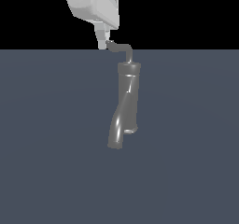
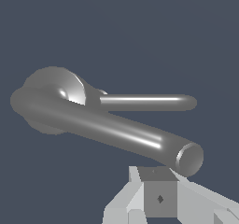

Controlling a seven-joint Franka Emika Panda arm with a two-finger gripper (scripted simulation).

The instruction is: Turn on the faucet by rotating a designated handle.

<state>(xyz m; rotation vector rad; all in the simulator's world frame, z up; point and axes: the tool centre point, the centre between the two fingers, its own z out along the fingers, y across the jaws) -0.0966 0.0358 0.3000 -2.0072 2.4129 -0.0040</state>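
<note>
The faucet is a dark grey glossy column with a ringed cap, standing on the grey floor. Its thick curved spout bends down toward the front. The handle is a thin L-shaped rod rising from the cap and reaching to the exterior view's left. My gripper hangs from above with its fingers together, holding nothing. Its tips are right beside the handle's hook end; I cannot tell if they touch. In the wrist view the handle lies in front of the spout, with the gripper next to the handle's end.
The flat grey floor stretches all around the faucet. A black background fills the space above the floor's far edge. Nothing else is in view.
</note>
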